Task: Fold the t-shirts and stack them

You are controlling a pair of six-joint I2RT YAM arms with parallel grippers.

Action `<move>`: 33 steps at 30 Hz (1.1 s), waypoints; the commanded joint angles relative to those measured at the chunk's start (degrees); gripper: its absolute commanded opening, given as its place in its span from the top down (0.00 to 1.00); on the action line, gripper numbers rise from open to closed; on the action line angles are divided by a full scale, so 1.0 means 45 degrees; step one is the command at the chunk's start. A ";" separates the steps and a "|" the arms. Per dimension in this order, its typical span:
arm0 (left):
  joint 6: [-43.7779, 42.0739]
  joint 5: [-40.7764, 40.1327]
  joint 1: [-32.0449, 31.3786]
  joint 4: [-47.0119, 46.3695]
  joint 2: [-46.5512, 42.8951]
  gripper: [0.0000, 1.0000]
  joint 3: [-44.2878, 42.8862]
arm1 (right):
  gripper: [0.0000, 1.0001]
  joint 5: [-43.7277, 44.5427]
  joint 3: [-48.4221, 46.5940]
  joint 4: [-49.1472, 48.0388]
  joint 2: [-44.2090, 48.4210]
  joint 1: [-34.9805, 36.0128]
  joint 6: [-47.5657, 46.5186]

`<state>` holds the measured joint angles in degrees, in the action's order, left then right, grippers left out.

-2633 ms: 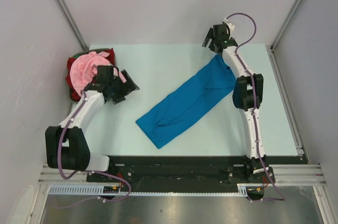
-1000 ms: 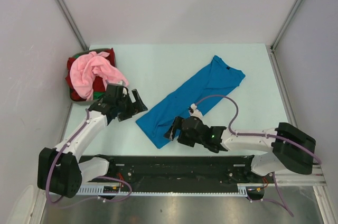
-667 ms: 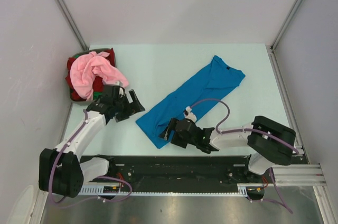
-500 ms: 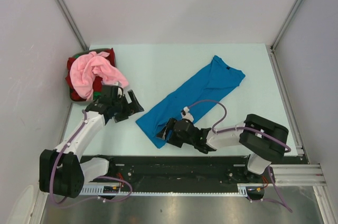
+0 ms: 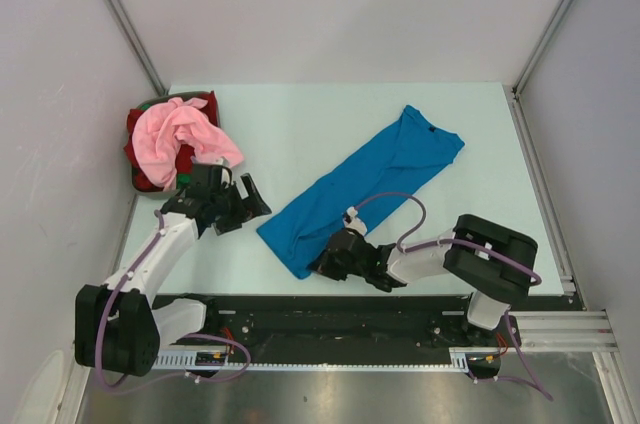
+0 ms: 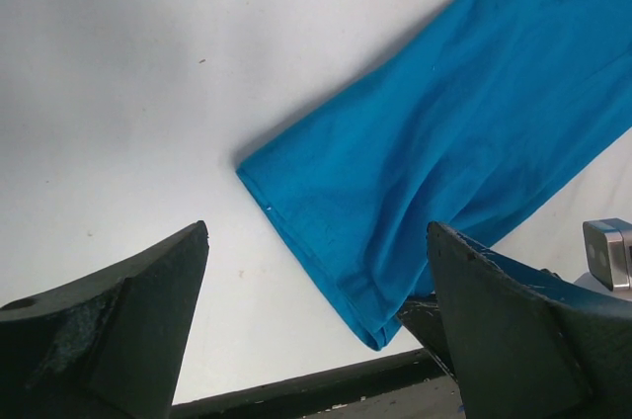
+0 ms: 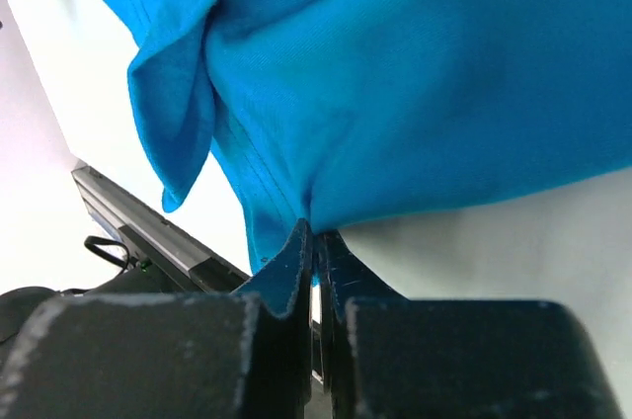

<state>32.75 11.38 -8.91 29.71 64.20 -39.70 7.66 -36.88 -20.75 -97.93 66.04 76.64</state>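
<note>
— At far left on the table (image 5: 300, 124)?
— Pink t-shirt (image 5: 172, 134) heaped on a red t-shirt (image 5: 133, 141); left jaws beside them, wide open.
— Then?
— Blue t-shirt (image 5: 365, 189) lies stretched diagonally mid-table; right jaws clamped on its near corner.

Blue t-shirt (image 5: 365, 184) - bright blue, plain, folded lengthwise into a long narrow strip, flat, mid-scene. It runs diagonally, hem end near and centre-left, collar end far right with a small dark mark at the neck. The near corner is bunched and wrinkled, pinched in the right gripper (image 7: 314, 236), whose fingers are closed on the hem. Pink t-shirt (image 5: 175, 134) - light pink, crumpled, unfolded, on top of a heap at far left. Red t-shirt (image 5: 135, 144) lies under it, crumpled, showing at the left edge. A sliver of green cloth (image 5: 150, 103) shows at the heap's near side.
</note>
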 commanded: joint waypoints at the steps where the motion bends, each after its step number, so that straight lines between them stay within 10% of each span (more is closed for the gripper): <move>1: -0.0306 0.0460 0.0104 -0.0197 -0.0361 0.03 0.0092 | 1.00 0.0894 0.0072 0.2401 0.0626 0.0109 -0.0760; 24: 0.0886 0.0577 -0.1653 -0.0939 -0.0694 0.03 0.0347 | 0.99 0.3668 0.2728 1.2209 0.9221 0.1945 0.1758; 31: 0.0905 0.0480 -0.1868 -0.1095 -0.0420 0.03 0.0210 | 0.01 0.4313 0.1637 1.0746 0.9693 0.1576 -0.0290; 33: 0.0886 0.0421 -0.1907 -0.1076 -0.0304 0.03 0.0190 | 0.00 0.4605 0.0625 1.0939 0.9439 0.0915 -0.0915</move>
<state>36.07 13.72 -16.75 26.96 62.26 -37.82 23.35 -26.22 30.15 -54.59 73.71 78.50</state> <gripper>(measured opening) 0.965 0.969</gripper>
